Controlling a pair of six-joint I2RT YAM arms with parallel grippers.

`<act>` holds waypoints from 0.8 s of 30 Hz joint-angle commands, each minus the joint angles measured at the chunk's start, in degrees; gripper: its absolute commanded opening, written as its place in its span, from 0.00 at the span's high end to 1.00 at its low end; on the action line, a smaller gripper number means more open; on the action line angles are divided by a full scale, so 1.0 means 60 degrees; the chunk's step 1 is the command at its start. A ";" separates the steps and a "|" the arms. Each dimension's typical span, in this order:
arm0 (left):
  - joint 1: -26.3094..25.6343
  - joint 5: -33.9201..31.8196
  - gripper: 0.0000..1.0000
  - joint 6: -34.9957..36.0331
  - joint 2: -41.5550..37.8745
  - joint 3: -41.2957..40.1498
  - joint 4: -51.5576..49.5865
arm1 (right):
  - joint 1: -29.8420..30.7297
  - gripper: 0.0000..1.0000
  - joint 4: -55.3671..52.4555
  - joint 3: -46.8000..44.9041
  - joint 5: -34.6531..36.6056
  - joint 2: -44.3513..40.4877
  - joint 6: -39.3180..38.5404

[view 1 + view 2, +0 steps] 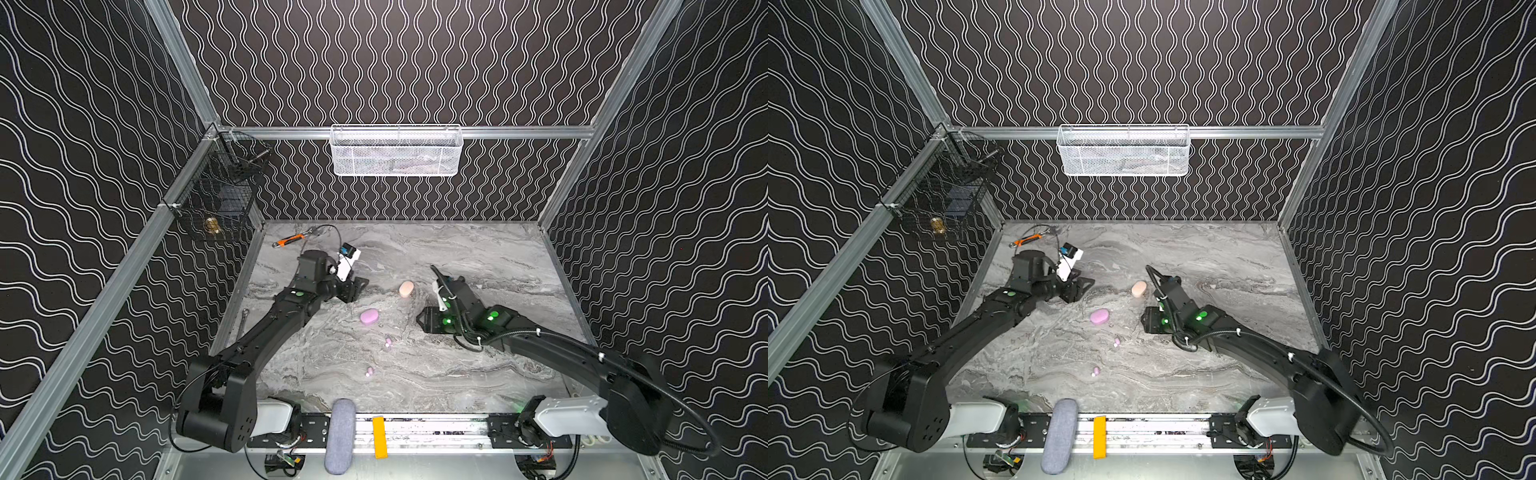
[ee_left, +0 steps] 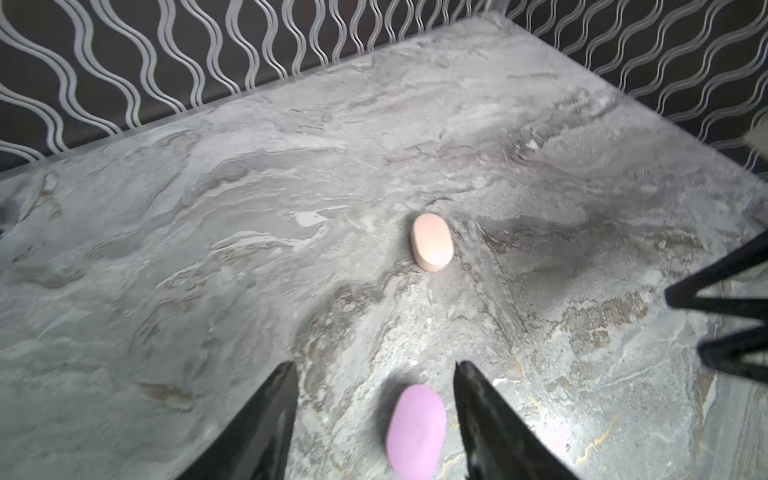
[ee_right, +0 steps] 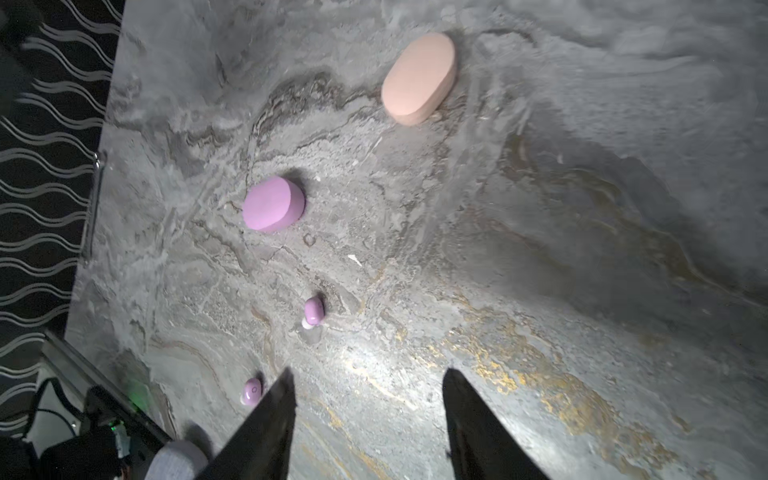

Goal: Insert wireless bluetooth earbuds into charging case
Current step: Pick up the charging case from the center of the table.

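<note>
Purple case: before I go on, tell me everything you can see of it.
The purple case is an oval pebble of matte lilac plastic, flat on top with rounded sides. It looks shut; no seam or hinge is clear. It lies flat on the grey marble-look table, apart from the peach case farther back and the nearest lilac earbud in front. Nothing touches it; the left gripper hangs open short of it.

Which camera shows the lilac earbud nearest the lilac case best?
The right wrist view: the lilac earbud is close, white tip visible. In both top views the earbud is a tiny speck; the left wrist view misses it.
</note>
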 commanded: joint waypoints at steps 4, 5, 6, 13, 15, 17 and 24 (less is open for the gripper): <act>0.1298 0.2310 0.37 -0.0454 -0.0007 -0.0318 0.0219 | 0.0661 0.27 -0.0080 0.1859 -0.0125 0.1955 -0.2071; 0.1516 0.2612 0.37 -0.0550 0.0021 -0.0402 0.0327 | 0.0661 0.25 -0.0076 0.2142 -0.0193 0.2337 -0.2322; 0.1695 0.2857 0.37 -0.0636 0.0049 -0.0481 0.0446 | 0.0661 0.23 -0.0121 0.2389 -0.0199 0.2657 -0.2546; 0.2704 0.3181 0.38 -0.1011 0.0143 -0.0631 0.0749 | 0.0733 0.18 -0.0545 0.4230 -0.0291 0.4766 -0.4035; 0.2867 0.3206 0.38 -0.1046 0.0168 -0.0622 0.0796 | 0.0735 0.17 -0.0474 0.4575 -0.0452 0.5234 -0.4299; 0.3015 0.3315 0.38 -0.1058 0.0218 -0.0611 0.0788 | 0.0703 0.18 -0.0286 0.4882 -0.0691 0.5566 -0.4411; 0.3301 0.3179 0.38 -0.1057 0.0151 -0.0664 0.0859 | 0.0568 0.20 0.0379 0.6156 -0.2005 0.6768 -0.3932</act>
